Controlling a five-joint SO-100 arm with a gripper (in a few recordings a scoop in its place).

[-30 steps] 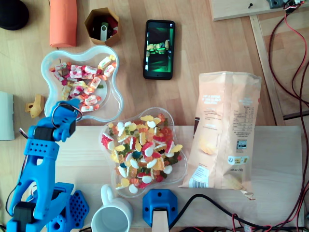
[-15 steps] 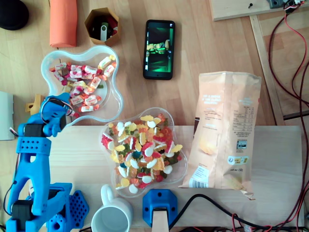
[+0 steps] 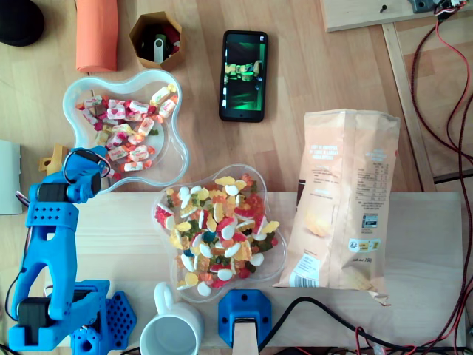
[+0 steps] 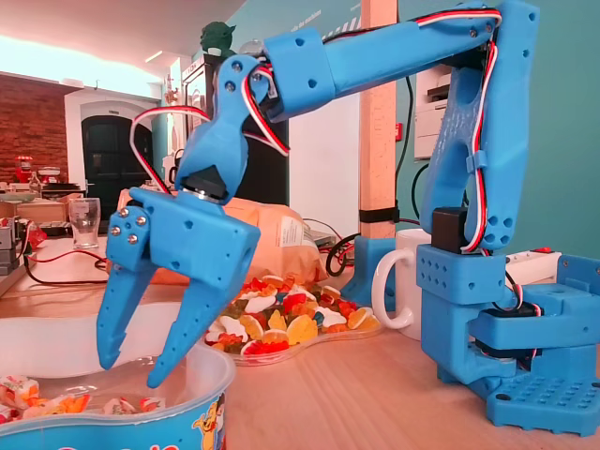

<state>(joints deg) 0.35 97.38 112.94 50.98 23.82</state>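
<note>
Hovering at lower left of the fixed view, blue gripper [image 4: 136, 370], fingers apart (tips just above wrapped sweets [image 3: 122, 137]), white bowl [image 4: 202, 412], gummy dish [image 3: 279, 255] beside.

Matt plastic claw [image 4: 133, 373], glossy plastic bowl [image 4: 141, 427] — smooth wooden table [image 4: 356, 394]

Overhead view: sweets bowl [image 3: 166, 159] upper left on table [image 3: 310, 89], jaws over its lower-left rim. Gummy dish [image 3: 277, 259] to its lower right. Bag [image 3: 347, 200] right of dish. Phone [image 3: 244, 65] above dish, mug [image 3: 171, 336] below.
</note>
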